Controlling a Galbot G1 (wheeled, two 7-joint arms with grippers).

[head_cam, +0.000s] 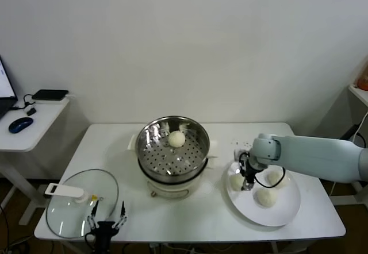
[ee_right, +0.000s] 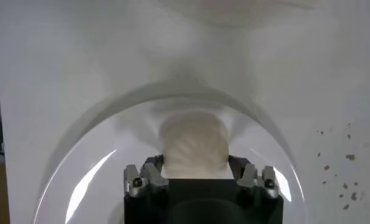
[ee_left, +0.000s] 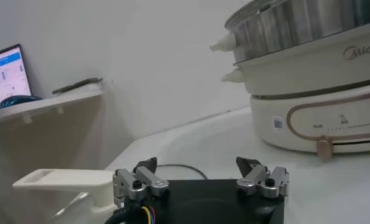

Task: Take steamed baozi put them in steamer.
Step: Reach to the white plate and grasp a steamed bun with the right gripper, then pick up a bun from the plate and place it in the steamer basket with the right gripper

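The steamer (head_cam: 172, 150) stands mid-table in its cream-white pot base and holds one baozi (head_cam: 176, 139) on its perforated bottom. Three more baozi lie on the white plate (head_cam: 284, 214) to the right: one at the left (head_cam: 236, 181), one at the back (head_cam: 276, 177) and one at the front (head_cam: 265, 197). My right gripper (head_cam: 247, 180) is down on the plate at the left bun. In the right wrist view its fingers (ee_right: 153, 165) are open on both sides of that baozi (ee_right: 193, 143), which rests on the plate (ee_right: 81, 182). My left gripper (head_cam: 106, 216) is open and empty at the table's front left.
A glass lid (head_cam: 80, 205) with a white handle (ee_left: 57, 179) lies at the front left, beside the left gripper (ee_left: 198, 164). The steamer and pot base (ee_left: 319, 115) rise close to it. A side table (head_cam: 34, 130) with a mouse stands farther left.
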